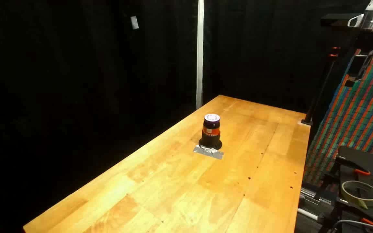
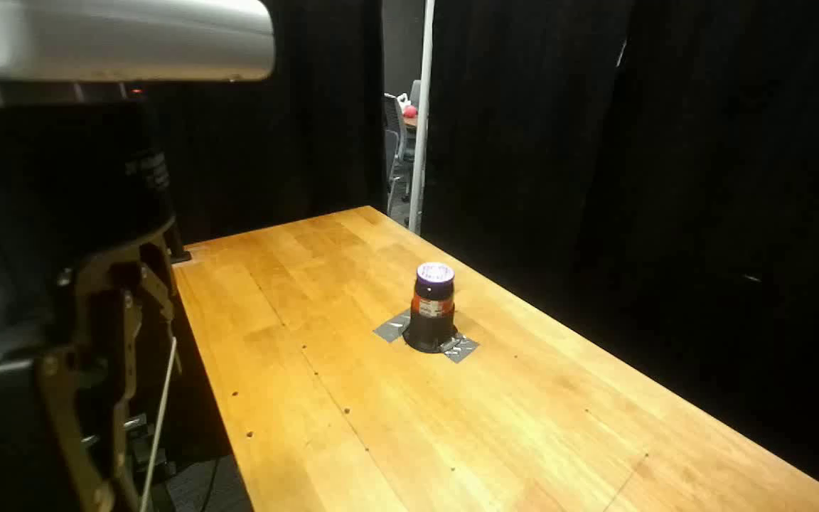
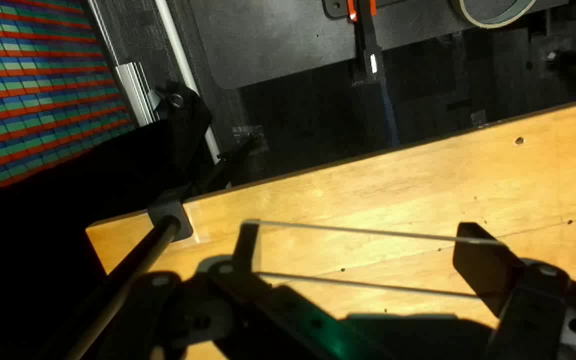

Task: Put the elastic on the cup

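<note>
The cup (image 1: pixel 211 132) stands upright on the wooden table in both exterior views. It has an orange band, dark parts above and below, and a pale round top; it also shows here (image 2: pixel 432 306). The cup is out of the wrist view. My gripper (image 3: pixel 360 250) is open in the wrist view, its fingers wide apart above the table. The elastic (image 3: pixel 368 231) is stretched around both fingers as two thin strands. In an exterior view the gripper (image 2: pixel 111 412) is at the left, partly cut off, with an elastic strand (image 2: pixel 161 416) in sight. It is well apart from the cup.
Grey tape (image 1: pixel 208 152) lies at the cup's base on the wooden table (image 1: pixel 173 194). A black post base (image 3: pixel 173 225) stands at a table corner. A black bench with a tape roll (image 1: pixel 360 193) is beside the table. Black curtains (image 2: pixel 665 178) hang behind.
</note>
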